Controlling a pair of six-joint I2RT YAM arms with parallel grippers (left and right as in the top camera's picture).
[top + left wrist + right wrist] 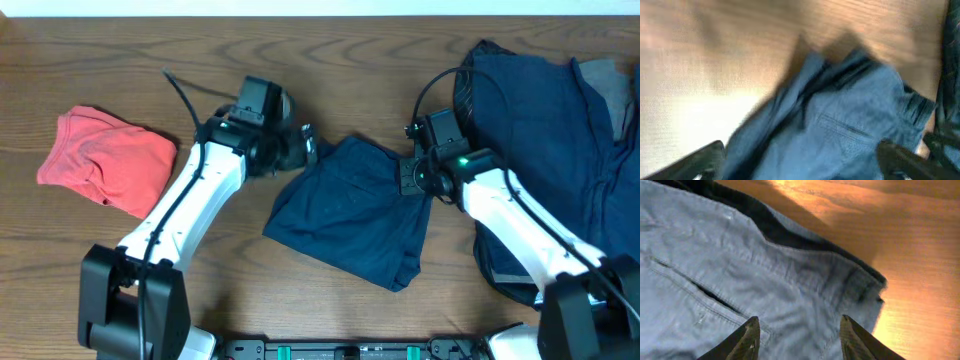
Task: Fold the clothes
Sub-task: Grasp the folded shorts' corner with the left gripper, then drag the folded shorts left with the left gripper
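- The blue shorts (350,210) lie crumpled at mid-table, between both arms.
- The left gripper (802,162) is spread wide over the shorts' edge, pinching nothing.
- The right gripper (800,340) is only partly open, poised over the waistband near a back pocket, holding nothing.

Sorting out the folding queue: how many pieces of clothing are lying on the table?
3 that I can tell apart: a red garment at far left, blue shorts in the middle, and a dark navy heap at right. That heap may hide further pieces.
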